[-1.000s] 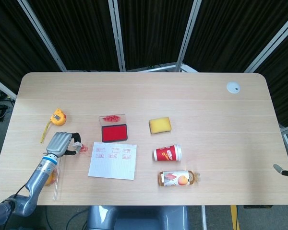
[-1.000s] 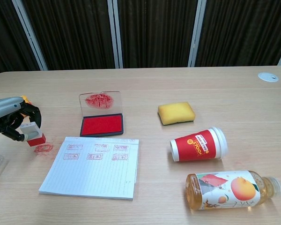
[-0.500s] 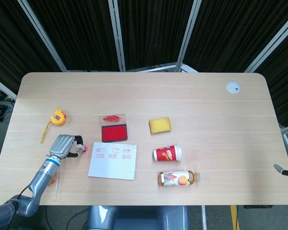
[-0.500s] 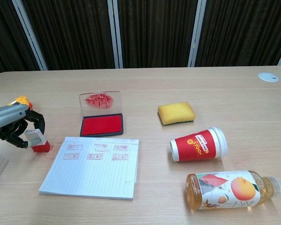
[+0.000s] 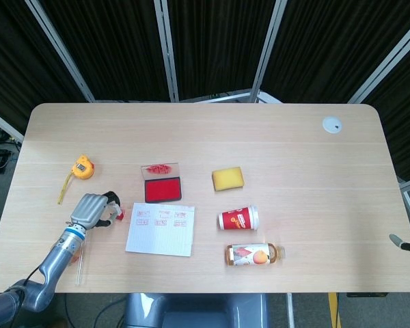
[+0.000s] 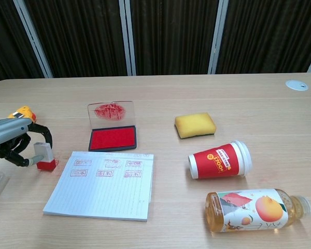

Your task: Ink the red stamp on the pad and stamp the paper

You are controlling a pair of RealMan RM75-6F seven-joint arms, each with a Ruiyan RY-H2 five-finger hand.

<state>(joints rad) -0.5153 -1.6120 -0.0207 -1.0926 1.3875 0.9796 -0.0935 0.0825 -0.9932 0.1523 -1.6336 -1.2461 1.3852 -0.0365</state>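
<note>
The red stamp [image 6: 44,157] stands at the left edge of the chest view, on the worktop [image 6: 160,93] just left of the paper [image 6: 101,185], and the left hand [image 6: 13,144] curls around it, fingers wrapped over its pale upper body. Whether the pads are pinching it or have slackened I cannot tell, since the fingers hide the contact. The right hand appears only at the right edge of the head view.

The stamp looks like a small rigid block, light enough that weight should not matter; the risk is rather that it tips or twists in a loose hold. Its pale top is the place to take it, from opposite sides and high up, keeping fingers off the red base, which is probably wet with ink and slippery. The paper is a thin pad that may slide under a sideways push, so pressure should come straight down. The ink pad [image 6: 113,137], with its clear lid upright behind it, sits just above the paper, near the stamp.

Compared with a second ago, the stamp is lower and upright on the worktop; then it was raised and a red imprint showed on the wood beneath it, now covered by the base. The hand has dropped with it and sits lower in the frame. The paper's six imprints are unchanged.
</note>
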